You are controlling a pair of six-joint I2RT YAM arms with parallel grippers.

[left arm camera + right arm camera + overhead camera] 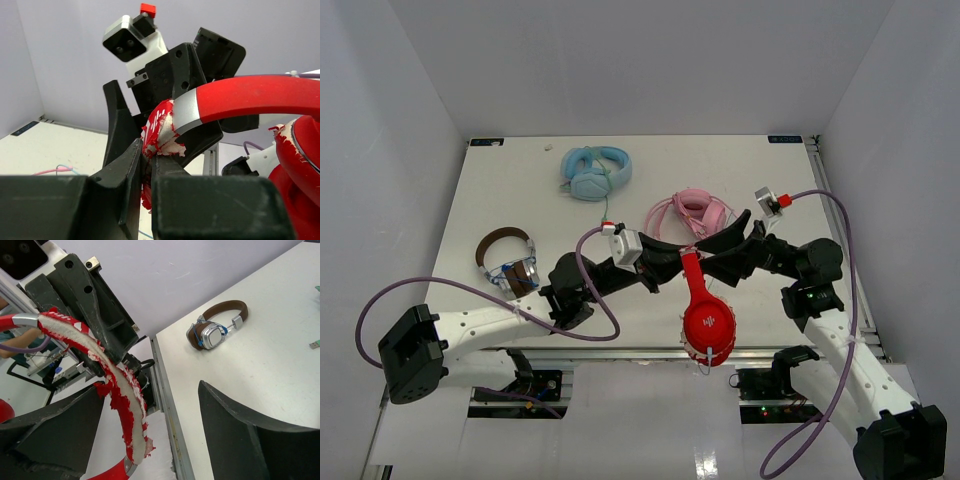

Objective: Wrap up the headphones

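Red headphones (708, 318) are held up off the bench (520, 180), over its near edge, right of middle; a round glossy earcup hangs lowest. Headband: smooth red shell, silver metal joint. The underside padding is flaked, with whitish foam showing through torn red skin. Left fingers (122, 180) are nearly closed, pinching the ragged padding. Right fingers (235, 420) are spread wide, the band passing between them.
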